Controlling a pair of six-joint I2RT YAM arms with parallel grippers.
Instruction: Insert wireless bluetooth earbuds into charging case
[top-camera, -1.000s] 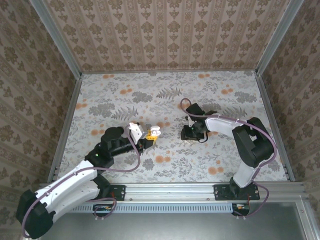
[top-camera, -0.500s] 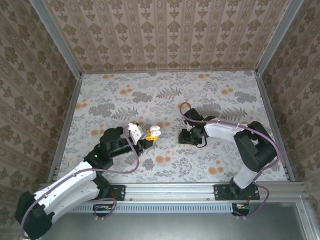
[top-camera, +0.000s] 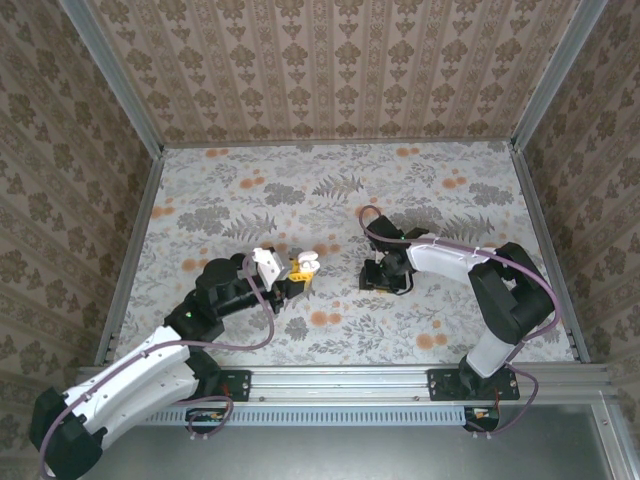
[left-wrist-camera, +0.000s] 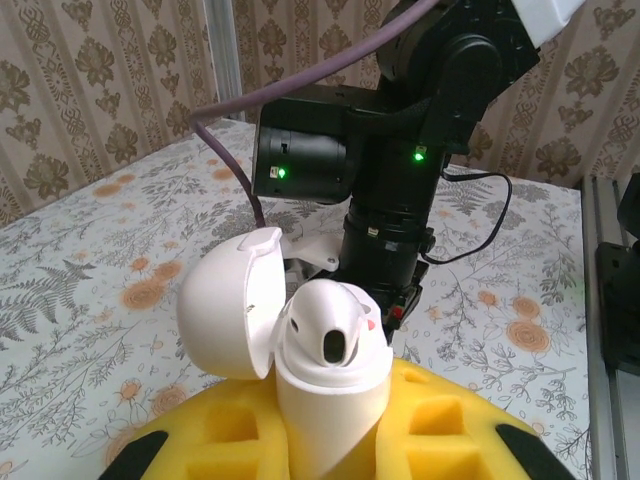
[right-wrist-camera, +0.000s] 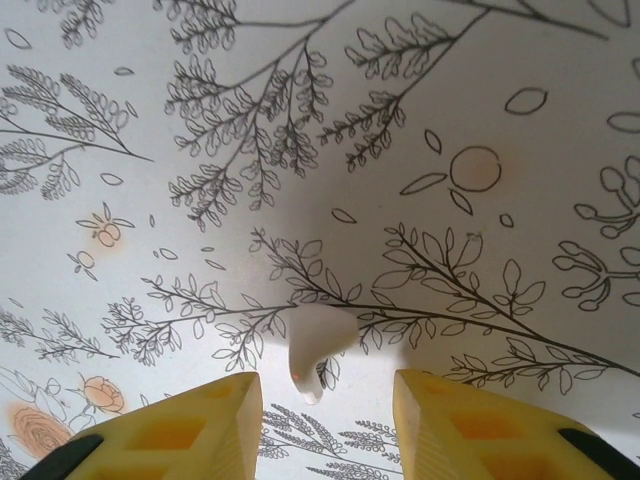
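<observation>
charging case (left-wrist-camera: 335, 345), white and glossy, stands upright between the yellow fingers (left-wrist-camera: 450, 425) of the left gripper (left-wrist-camera: 330, 440), which is clamped narrowly on its lower body. its rounded lid (left-wrist-camera: 228, 312) is hinged open and leans off to the left in the left wrist view. one white earbud with a dark oval mark sits in the top of the case; whether the other side holds anything cannot be told. from above, the case (top-camera: 308, 261) sits at the tip of the left gripper (top-camera: 298, 270), left of the middle of the floral surface (top-camera: 330, 190). the right arm (left-wrist-camera: 400, 150) stands just behind the case in the left wrist view. one earbud (right-wrist-camera: 322, 340), white with a tiny red dot at its lower end, lies on the surface. the right gripper (right-wrist-camera: 328, 392) hangs over it with its yellow fingers (right-wrist-camera: 205, 420) moderately apart, one on each side of the earbud and neither touching it. in the top view the right gripper (top-camera: 379, 279) points down at the surface, apart from the case and to its right.
</observation>
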